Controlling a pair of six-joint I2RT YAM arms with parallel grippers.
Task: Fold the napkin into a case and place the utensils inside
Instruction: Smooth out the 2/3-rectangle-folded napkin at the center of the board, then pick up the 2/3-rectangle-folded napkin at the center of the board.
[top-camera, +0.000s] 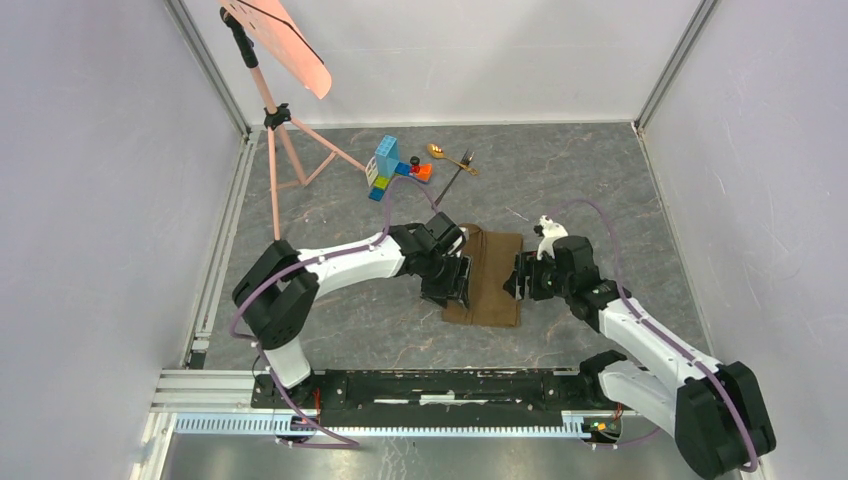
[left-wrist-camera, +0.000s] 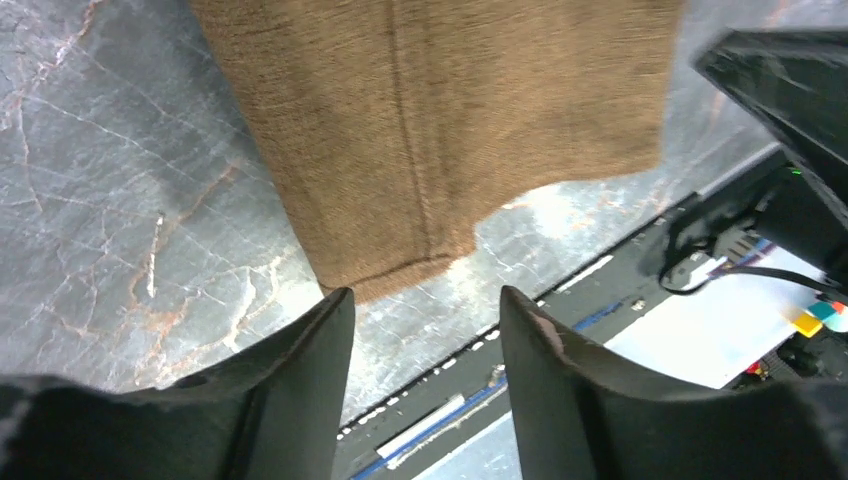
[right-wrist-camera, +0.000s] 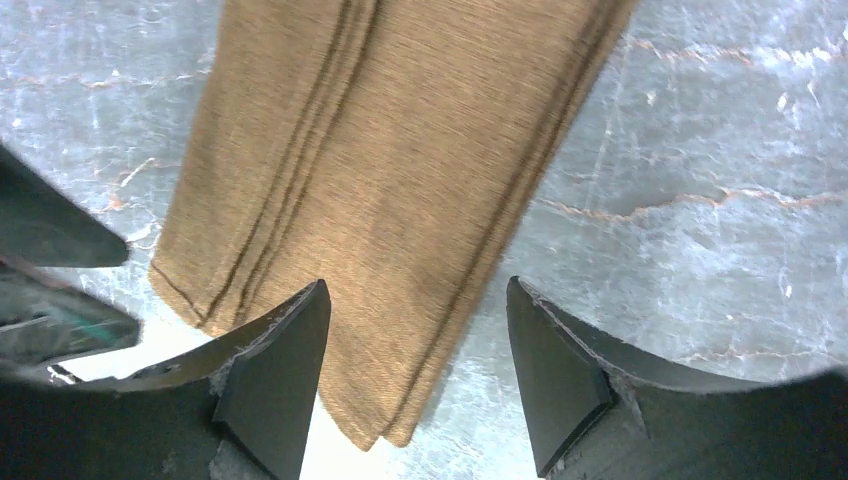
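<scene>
Napkin (top-camera: 495, 262) folded on table (top-camera: 600, 185), left hand (top-camera: 455, 286) and right hand (top-camera: 517, 279) both released

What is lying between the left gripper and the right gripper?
The folded brown napkin lies flat on the table between the left gripper and the right gripper. The top view shows this best.

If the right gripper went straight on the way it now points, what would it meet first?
Probably the folded brown napkin, whose near edge shows between the open fingers of the right gripper; depth is unclear.
</scene>
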